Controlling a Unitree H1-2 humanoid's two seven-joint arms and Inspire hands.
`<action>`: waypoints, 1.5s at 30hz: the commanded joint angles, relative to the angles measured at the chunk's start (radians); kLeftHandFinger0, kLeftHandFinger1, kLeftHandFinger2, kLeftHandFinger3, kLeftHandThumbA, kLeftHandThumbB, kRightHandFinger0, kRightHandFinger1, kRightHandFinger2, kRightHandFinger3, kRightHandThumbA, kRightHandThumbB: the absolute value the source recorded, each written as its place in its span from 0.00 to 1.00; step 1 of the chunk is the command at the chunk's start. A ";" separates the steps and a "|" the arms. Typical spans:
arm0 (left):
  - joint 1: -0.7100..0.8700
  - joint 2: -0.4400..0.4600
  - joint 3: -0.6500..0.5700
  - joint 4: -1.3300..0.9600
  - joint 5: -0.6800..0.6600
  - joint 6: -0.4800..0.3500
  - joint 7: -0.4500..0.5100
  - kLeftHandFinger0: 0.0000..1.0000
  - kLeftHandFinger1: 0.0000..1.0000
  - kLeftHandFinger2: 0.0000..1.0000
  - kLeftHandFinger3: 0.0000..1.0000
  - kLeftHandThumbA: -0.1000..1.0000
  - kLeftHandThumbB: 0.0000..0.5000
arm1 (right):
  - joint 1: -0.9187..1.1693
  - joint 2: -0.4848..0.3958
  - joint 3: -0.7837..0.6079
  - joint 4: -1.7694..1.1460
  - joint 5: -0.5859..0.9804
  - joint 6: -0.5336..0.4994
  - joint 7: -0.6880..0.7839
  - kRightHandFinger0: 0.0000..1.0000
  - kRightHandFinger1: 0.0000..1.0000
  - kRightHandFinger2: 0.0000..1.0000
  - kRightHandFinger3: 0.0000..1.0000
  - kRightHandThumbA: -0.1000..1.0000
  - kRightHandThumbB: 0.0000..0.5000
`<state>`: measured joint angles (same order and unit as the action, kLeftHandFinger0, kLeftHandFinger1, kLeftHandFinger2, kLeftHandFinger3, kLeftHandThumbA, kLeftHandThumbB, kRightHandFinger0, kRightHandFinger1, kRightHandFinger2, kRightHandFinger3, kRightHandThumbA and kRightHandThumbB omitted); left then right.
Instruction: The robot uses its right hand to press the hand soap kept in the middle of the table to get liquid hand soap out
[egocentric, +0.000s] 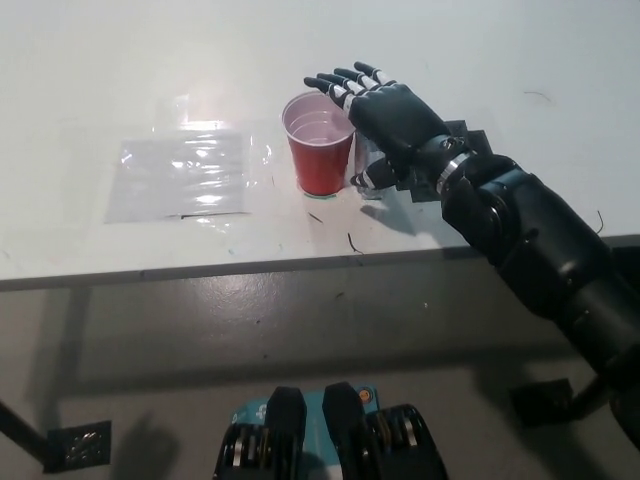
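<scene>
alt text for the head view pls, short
The robot's black right hand, fingers spread, is around a clear soap dispenser beside a red plastic cup on a white table. A clear plastic sheet lies left of it.

I have only the head view: my camera looks steeply down from above the near edge of the white table (120, 60), fairly close, taking in the grey floor (150, 350) below.

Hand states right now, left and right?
Left: not in view.
Right: black right hand open, fingers spread flat beside the red plastic cup, holding nothing visible.
</scene>
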<state>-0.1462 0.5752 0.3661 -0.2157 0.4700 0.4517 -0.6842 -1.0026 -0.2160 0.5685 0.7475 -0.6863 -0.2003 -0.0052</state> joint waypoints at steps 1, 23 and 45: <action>0.004 0.025 0.027 -0.032 -0.002 0.018 -0.016 1.00 1.00 1.00 0.87 1.00 0.20 | -0.029 -0.033 -0.023 -0.056 0.030 0.079 0.164 1.00 1.00 1.00 1.00 1.00 0.95; 0.047 0.016 0.027 -0.024 -0.029 0.018 -0.015 1.00 1.00 1.00 0.85 1.00 0.19 | -0.299 -0.106 -0.230 -0.237 0.081 0.114 0.230 1.00 1.00 1.00 1.00 1.00 0.85; 0.067 0.003 0.044 -0.037 -0.014 0.018 -0.016 1.00 1.00 1.00 0.84 1.00 0.21 | 0.149 -0.241 -0.452 -0.750 0.161 0.265 0.283 1.00 1.00 1.00 1.00 1.00 0.98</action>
<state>-0.0753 0.5639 0.3925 -0.2207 0.4559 0.4517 -0.6847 -0.8672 -0.4302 0.1636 0.0718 -0.5733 0.0293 0.2765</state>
